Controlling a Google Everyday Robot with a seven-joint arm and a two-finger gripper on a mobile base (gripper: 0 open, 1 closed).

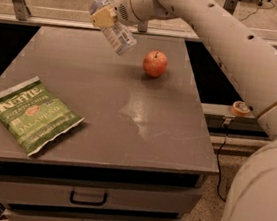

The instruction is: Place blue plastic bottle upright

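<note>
The blue plastic bottle [112, 25] is a small clear bottle with a white cap and a white label with blue print. It hangs tilted in the air above the back of the grey table [101, 123], cap up and to the left, base down and to the right. My gripper [105, 15] is shut on the bottle's upper body, with a yellowish finger pad [102, 16] across it. The bottle's base hovers well above the tabletop, left of a red apple [155, 63].
A green chip bag [31, 114] lies flat at the table's front left. Drawers with handles [88, 197] sit under the tabletop. My white arm [227, 48] reaches in from the right. A tape roll [240, 108] rests on a ledge at right.
</note>
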